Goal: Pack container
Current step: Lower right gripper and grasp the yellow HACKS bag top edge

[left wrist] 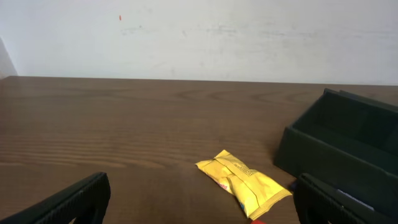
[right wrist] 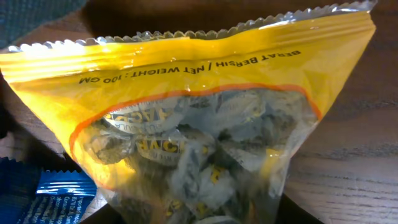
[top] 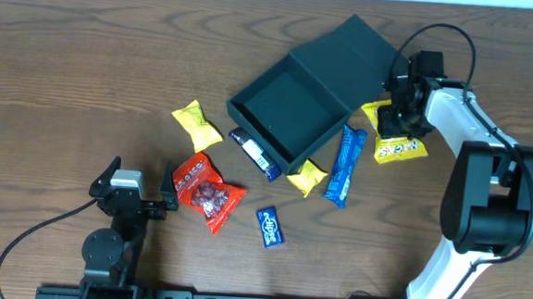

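The container (top: pixel 299 103) stands on the bench (top: pixel 68 63) right of centre, towards the far edge and set at an angle. Its hinged lid (top: pixel 351 48) is thrown back and lies open on the far right side. The left pincer (top: pixel 140 181) sits near the front left of the bench, jaws spread wide and holding nothing. Its fingers (left wrist: pixel 74 202) frame a small yellow packet (left wrist: pixel 245 183) lying ahead of them, apart from both. The right pincer (top: pixel 400 119) is down over the large yellow bag (top: pixel 401 147), just right of the container. The bag's clear window of wrapped sweets fills the right wrist view and the jaws are hidden there, so I cannot tell whether they have closed on it. A long blue packet (top: pixel 345 164) lies between the bag and the container's near corner. A red bag (top: pixel 206 190) lies near the left pincer.
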Controlling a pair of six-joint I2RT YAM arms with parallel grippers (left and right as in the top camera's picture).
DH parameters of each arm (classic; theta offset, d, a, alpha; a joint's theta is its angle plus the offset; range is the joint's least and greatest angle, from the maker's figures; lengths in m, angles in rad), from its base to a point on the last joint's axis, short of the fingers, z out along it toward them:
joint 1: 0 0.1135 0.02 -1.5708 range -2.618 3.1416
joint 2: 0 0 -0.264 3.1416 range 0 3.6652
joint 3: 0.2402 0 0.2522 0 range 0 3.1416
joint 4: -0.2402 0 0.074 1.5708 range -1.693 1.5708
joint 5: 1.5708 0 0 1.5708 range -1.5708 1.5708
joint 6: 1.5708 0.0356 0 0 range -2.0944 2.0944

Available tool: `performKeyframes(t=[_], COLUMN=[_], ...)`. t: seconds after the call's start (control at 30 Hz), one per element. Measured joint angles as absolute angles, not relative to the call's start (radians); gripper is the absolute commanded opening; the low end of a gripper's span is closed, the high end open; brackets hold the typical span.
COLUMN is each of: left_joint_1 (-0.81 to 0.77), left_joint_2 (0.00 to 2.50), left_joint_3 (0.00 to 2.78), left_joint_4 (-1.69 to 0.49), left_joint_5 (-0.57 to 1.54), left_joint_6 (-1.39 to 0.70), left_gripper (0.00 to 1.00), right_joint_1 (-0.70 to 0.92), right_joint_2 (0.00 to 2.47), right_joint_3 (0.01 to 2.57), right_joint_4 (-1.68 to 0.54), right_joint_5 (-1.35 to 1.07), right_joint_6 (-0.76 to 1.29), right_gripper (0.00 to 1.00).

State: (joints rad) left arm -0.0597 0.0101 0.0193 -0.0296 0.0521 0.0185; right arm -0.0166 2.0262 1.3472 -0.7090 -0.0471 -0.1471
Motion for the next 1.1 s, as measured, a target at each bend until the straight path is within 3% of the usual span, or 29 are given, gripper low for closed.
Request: performKeyframes(t=[0.6, 0.7, 1.1], left_joint_1=[-0.06, -0.06, -0.06], left_joint_2=[0.01, 0.01, 0.01], left_joint_3=[0.019, 0.019, 0.019], left_joint_4=[-0.03, -0.03, -0.03], left_joint_5=[0.052, 0.052, 0.052], left_joint_6=[0.018, 0.019, 0.019], left_gripper=[0.95, 0.95, 0.95], right_joint_1=[0.015, 0.017, 0.017], right_joint_2=[1.968, 1.942, 1.929], right_joint_3=[1.344, 1.344, 1.344], right_joint_4=[-0.762, -0.77, -0.804], right_joint_5=[-0.051, -0.053, -0.053], right_joint_6=[-0.141, -0.139, -0.135], right_gripper=[0.32, 0.25, 0.21])
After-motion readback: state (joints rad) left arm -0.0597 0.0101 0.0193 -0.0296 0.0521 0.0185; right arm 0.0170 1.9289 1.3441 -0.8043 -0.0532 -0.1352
